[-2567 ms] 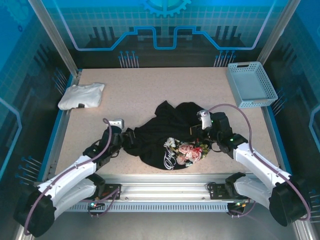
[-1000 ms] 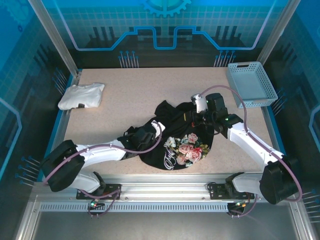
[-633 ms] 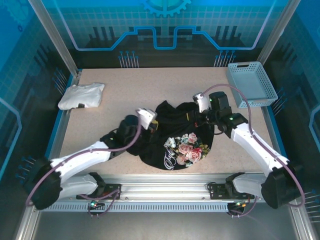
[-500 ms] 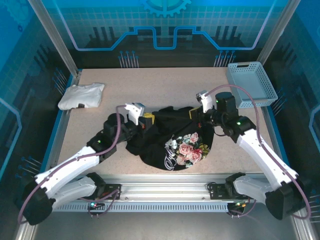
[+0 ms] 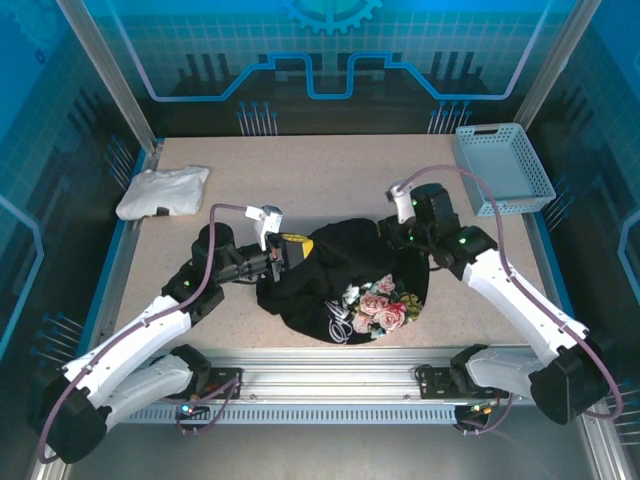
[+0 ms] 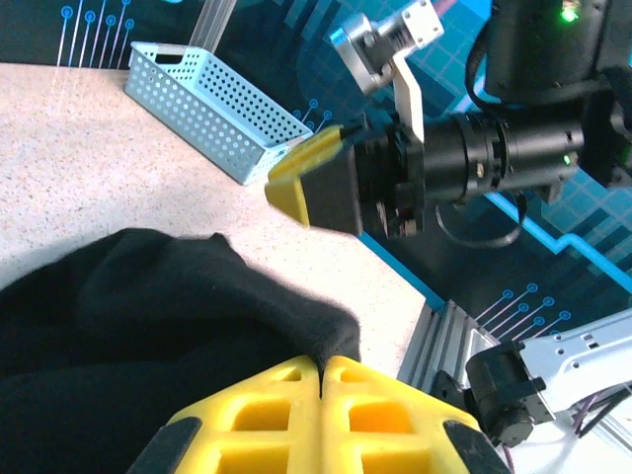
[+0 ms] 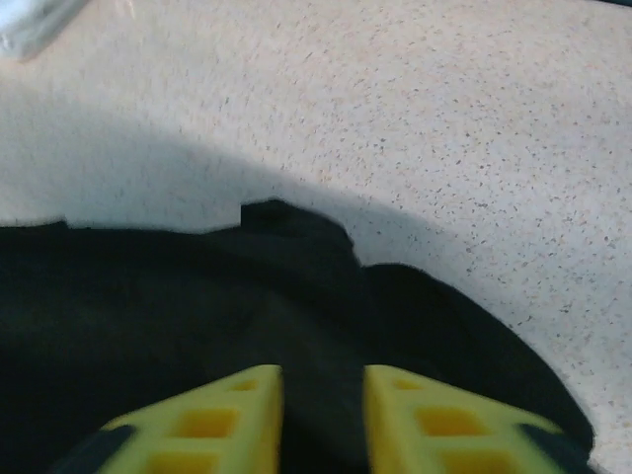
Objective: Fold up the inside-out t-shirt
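The large black soft cloth t-shirt (image 5: 330, 270) lies in a rumpled heap on the speckled beige bench (image 5: 300, 170), between the two hands. Nearest me, its pink-and-white floral print (image 5: 380, 305) faces up, with white script (image 5: 340, 322) beside it; both sit on the near side of the right hand and off to the right of the left one. The left hand (image 6: 321, 370) has its yellow fingers pressed together on a raised fold at the heap's left edge, and the black cloth bunches up just ahead of them. The right hand (image 7: 321, 395) is at the shirt's far right edge, its yellow fingers a narrow gap apart with black cloth showing in the gap; I cannot tell whether they pinch it. Past the left hand, well apart to its left, a small white folded garment (image 5: 163, 192) rests by the bench edge. Beyond the right hand, to its right, stands a pale blue perforated plastic basket (image 5: 500, 168).
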Robot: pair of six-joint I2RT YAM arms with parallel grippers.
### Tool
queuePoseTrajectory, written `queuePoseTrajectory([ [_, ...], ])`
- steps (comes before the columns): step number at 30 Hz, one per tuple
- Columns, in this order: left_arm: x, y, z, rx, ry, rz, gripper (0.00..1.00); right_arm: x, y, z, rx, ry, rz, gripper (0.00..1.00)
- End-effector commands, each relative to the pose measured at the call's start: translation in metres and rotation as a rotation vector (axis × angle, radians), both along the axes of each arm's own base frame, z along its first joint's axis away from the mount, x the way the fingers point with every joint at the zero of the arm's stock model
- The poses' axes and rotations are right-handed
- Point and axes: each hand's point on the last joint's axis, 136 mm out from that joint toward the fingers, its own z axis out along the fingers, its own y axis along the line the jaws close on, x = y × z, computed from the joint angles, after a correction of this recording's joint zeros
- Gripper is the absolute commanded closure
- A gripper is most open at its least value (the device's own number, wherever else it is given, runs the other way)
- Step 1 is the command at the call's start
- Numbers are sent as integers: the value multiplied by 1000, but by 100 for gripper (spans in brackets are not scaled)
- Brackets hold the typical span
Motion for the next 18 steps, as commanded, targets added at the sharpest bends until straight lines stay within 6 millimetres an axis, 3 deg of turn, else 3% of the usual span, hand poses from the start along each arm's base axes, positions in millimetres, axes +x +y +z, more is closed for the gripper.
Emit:
queuePoseTrajectory([
  [1, -1, -2, 22, -41, -14, -24, 100, -30, 16, 22, -54, -141, 130, 57],
  [3, 2, -1, 21, -38, -10, -13, 100, -49, 34, 25, 23, -159, 231, 52],
  [8, 4, 0, 18, -35, 1, 4, 100, -86, 76, 3, 181, -111, 394, 39],
  [14, 4, 1, 15, -29, 3, 1, 100, -74, 105, -3, 232, -116, 397, 29],
  [16, 4, 2, 11, -14, -2, 8, 100, -65, 115, -2, 250, -109, 401, 36],
  [17, 5, 4, 9, -5, 3, 21, 100, -66, 120, 0, 261, -99, 427, 46],
  [18, 8, 7, 7, 6, 5, 46, 100, -67, 125, 2, 270, -88, 453, 64],
])
